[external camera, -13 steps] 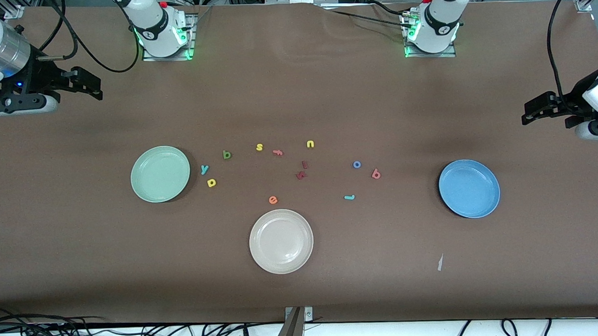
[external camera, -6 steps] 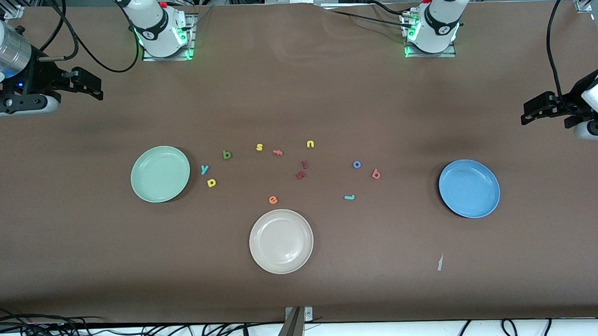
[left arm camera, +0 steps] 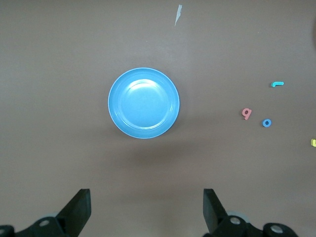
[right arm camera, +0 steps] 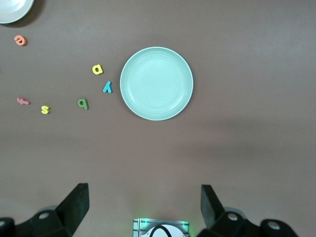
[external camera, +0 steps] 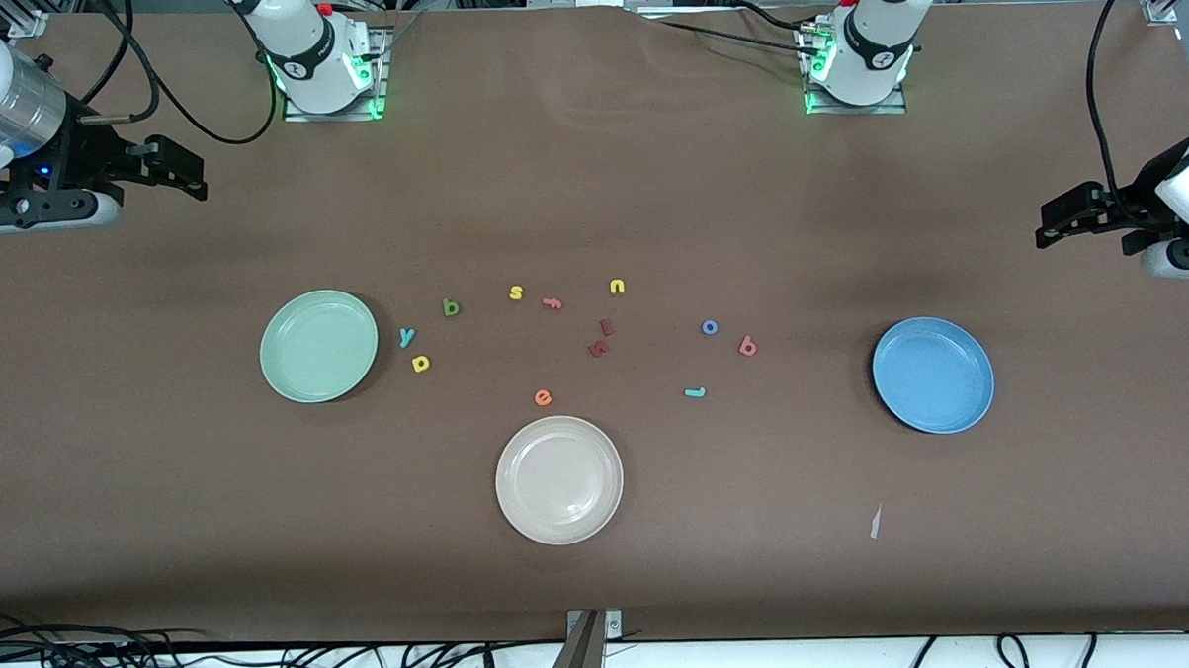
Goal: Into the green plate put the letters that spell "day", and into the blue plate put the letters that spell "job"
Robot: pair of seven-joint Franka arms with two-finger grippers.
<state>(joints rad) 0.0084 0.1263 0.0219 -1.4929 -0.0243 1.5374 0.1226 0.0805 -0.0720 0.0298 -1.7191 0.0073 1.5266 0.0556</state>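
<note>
Both grippers hang high at the table's ends, the left gripper (external camera: 1065, 221) and right gripper (external camera: 178, 171) with jaws spread wide, nothing beneath them but bare brown table (external camera: 589, 176). The small foam letters (external camera: 555, 325) lie scattered well apart between the round pale mint-green plate (external camera: 319, 346) and the round medium-blue plate (external camera: 933, 375), open to reach from above. The round beige-white plate (external camera: 559, 480) sits nearer the front camera, just beside the orange e (external camera: 543, 397).

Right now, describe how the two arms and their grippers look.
Both arms are white with black joint bands. Their bases glow green. The right gripper is black below a silver wrist cuff. The left gripper is black too. Black cables loop to each wrist. The wrist views show flat black fingers.
</note>
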